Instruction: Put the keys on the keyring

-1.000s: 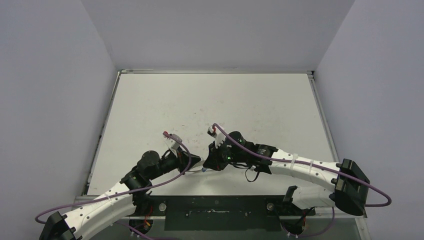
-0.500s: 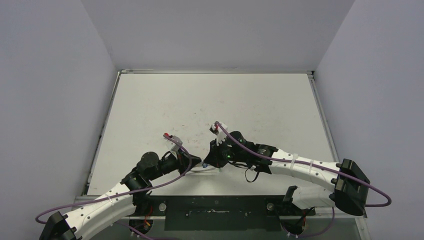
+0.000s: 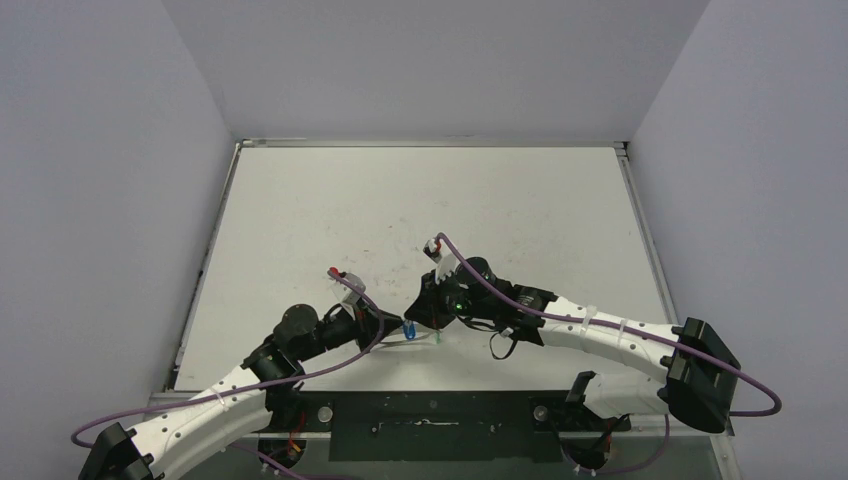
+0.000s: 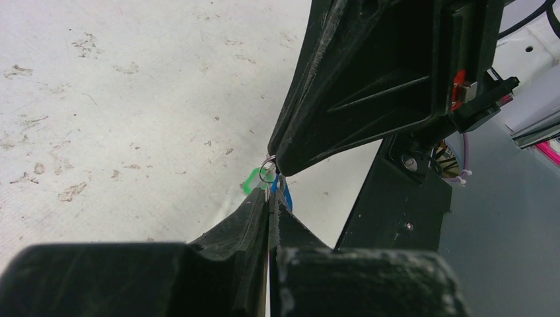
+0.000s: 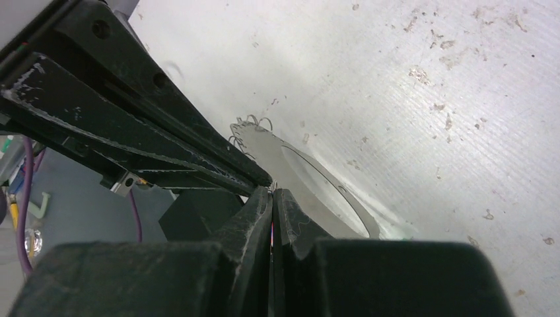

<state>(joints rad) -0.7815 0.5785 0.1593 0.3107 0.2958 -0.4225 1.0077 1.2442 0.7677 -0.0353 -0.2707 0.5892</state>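
Note:
My left gripper (image 3: 393, 329) and right gripper (image 3: 427, 321) meet tip to tip near the table's front edge. In the left wrist view my left gripper (image 4: 269, 197) is shut on a thin pale wire of the keyring (image 4: 267, 173). The blue key (image 4: 281, 192) hangs right at its tip and the green key (image 4: 253, 179) just beyond. The right finger (image 4: 330, 119) comes down onto the same spot. In the right wrist view my right gripper (image 5: 272, 191) is shut on a fine wire. Wire curls of the keyring (image 5: 248, 132) show past it. From above the blue key (image 3: 409, 330) and green key (image 3: 438, 340) show.
The white table (image 3: 430, 200) is scuffed, with grey walls on three sides. The black mounting rail (image 3: 430, 412) runs along the near edge, close under both grippers. Purple cables (image 3: 340, 365) loop along both arms.
My right gripper has moved away from the front edge. The blue and green tags now show between the two grippers. The left arm has barely moved.

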